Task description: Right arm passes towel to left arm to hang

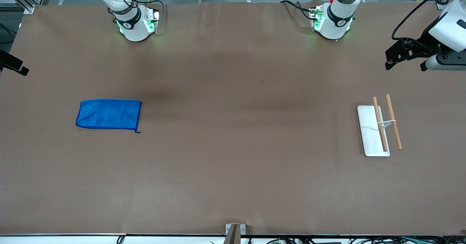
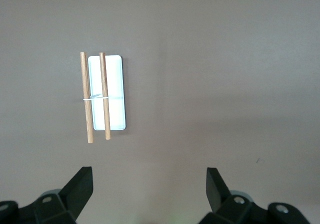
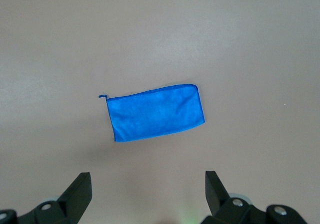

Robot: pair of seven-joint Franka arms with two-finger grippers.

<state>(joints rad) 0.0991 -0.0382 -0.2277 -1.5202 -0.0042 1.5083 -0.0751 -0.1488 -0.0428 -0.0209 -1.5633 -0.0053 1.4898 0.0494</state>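
The towel (image 1: 109, 114) lies flat on the brown table (image 1: 233, 171), folded into a neat blue oblong toward the right arm's end, well in from every edge, its little loop poking out at the corner nearest the front camera. The right gripper (image 3: 148, 194) hangs high over the table with the towel in its sight — fingers spread wide, holding nothing. The left gripper (image 2: 150, 191) hangs the same way, wide apart and empty, up over the left arm's end. Below it stands a small rack (image 1: 373, 131) — white base, two wooden rails (image 1: 393, 121) — near that end's edge.
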